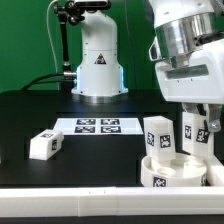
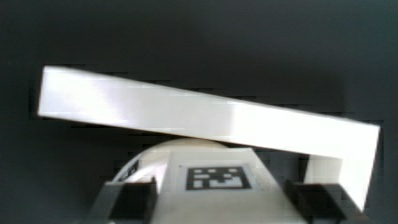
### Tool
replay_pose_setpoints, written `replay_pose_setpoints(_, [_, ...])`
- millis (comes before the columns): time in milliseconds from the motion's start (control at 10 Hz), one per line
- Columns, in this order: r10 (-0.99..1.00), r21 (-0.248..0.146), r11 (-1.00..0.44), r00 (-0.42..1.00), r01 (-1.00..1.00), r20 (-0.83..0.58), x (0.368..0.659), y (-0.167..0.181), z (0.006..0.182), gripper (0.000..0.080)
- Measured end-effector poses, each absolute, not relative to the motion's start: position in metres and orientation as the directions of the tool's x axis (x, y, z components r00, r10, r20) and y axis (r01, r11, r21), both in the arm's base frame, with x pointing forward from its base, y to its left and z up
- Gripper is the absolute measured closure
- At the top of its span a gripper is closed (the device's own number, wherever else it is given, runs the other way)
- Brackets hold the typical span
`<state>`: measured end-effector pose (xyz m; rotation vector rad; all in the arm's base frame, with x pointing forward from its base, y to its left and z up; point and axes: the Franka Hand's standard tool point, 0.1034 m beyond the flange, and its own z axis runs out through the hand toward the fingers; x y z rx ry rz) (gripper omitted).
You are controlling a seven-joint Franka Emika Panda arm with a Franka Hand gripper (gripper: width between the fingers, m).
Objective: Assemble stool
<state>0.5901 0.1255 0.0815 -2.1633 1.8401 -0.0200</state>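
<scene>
At the exterior view's right, over the seat [image 1: 168,176] near the worktop [image 1: 100,160] edge: jaws closed narrowly on one upright leg [image 1: 192,135], poised at the seat's top beside a second leg [image 1: 158,136] apparently already fitted; third leg [image 1: 45,145] lying loose, well apart, yet to be fitted.

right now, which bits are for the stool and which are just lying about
for the stool: thick round white plastic seat; white block leg standing on it; white block leg in the jaws; loose white block leg
lying about: flat white marker board; long plain white bar
</scene>
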Motion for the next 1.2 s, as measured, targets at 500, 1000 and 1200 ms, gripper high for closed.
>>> replay_pose_setpoints(500, [-0.966,-0.269,0.143,-0.075,-0.953,-0.247,0.592,0.111,0.081,0.0459])
replay_pose_setpoints(1000, [-0.969,-0.309,0.149,-0.076,-0.939,-0.234,0.594,0.106,0.08,0.0452])
replay_pose_setpoints(1200, [-0.971,-0.29,0.102,-0.032,-0.951,-0.237,0.595,0.113,0.083,0.0252])
